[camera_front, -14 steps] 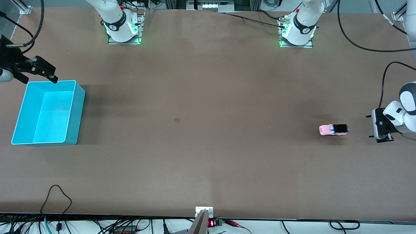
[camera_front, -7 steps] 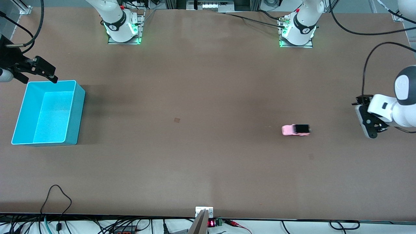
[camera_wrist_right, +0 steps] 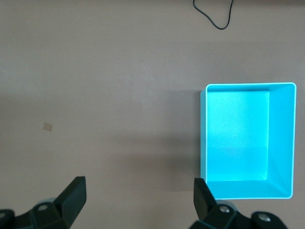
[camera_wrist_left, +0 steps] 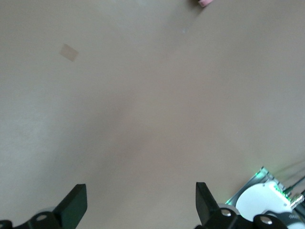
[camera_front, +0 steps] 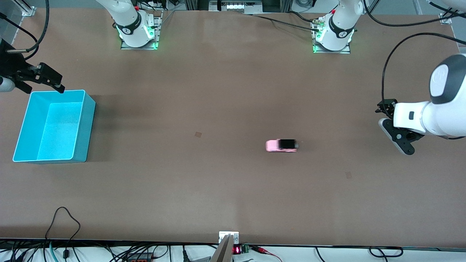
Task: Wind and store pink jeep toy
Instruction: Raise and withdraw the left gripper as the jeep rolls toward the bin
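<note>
Pink jeep toy is seen mid-desk, long axis pointing at the cyan bin. Left pincer, wide open and empty, is nearer than right pincer, also open and empty.

pink jeep toy black-roofed, cyan bin, brown table

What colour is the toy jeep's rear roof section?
Black, on the pale pink toy jeep; the front view shows it best.
</note>
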Controlling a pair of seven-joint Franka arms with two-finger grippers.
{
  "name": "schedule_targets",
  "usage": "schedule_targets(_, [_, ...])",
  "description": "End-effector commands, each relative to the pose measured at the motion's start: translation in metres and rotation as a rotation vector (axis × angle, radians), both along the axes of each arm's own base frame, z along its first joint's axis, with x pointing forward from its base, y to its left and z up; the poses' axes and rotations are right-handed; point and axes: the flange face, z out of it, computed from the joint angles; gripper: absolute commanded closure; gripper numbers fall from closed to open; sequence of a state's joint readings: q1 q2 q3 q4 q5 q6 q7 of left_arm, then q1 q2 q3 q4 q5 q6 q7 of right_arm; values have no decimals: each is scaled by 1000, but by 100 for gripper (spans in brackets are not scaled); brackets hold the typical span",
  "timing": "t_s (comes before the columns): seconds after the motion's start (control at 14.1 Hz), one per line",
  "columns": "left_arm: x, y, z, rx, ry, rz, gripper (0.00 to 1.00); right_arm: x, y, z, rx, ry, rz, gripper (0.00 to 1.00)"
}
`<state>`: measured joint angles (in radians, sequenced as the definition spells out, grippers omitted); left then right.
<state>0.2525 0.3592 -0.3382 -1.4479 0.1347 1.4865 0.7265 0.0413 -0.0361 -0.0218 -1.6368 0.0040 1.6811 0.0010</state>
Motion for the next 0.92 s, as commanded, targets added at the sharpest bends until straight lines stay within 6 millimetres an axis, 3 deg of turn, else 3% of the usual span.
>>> schedule_targets(0.0, [-18,3,46,63,-58,123,0,-3,-3,2,1,-6,9,0])
schedule_targets(0.21, [-33,15,65,70,-88,348,0,-3,-4,2,1,-6,9,0])
schedule_targets(0.43, [-43,8,86,125,-164,581,0,-4,-4,2,1,-7,9,0])
schedule_targets(0.57, [-54,3,90,131,-245,745,0,-3,-6,0,1,-4,4,0])
schedule_targets(0.85, [-66,13,90,106,-310,790,0,-3,-6,0,2,-3,4,0])
